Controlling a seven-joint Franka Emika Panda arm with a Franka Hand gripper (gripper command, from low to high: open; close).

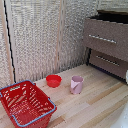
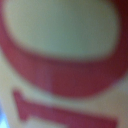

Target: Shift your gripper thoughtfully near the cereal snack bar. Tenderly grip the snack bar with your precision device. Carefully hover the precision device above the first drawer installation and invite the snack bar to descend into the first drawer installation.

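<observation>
One blurred red-and-yellow packet (image 2: pixel 64 65) fills the wrist view.

I see open desk (image 1: pixel 100 97) before the pulled-out top drawer (image 1: pixel 106 36); red basket (image 1: pixel 27 104) and bowl crowd the exterior view's left, pink cup just right of its middle.

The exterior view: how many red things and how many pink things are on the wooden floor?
Red: 2, the basket and the bowl.
Pink: 1, the cup.
Total: 3.
</observation>
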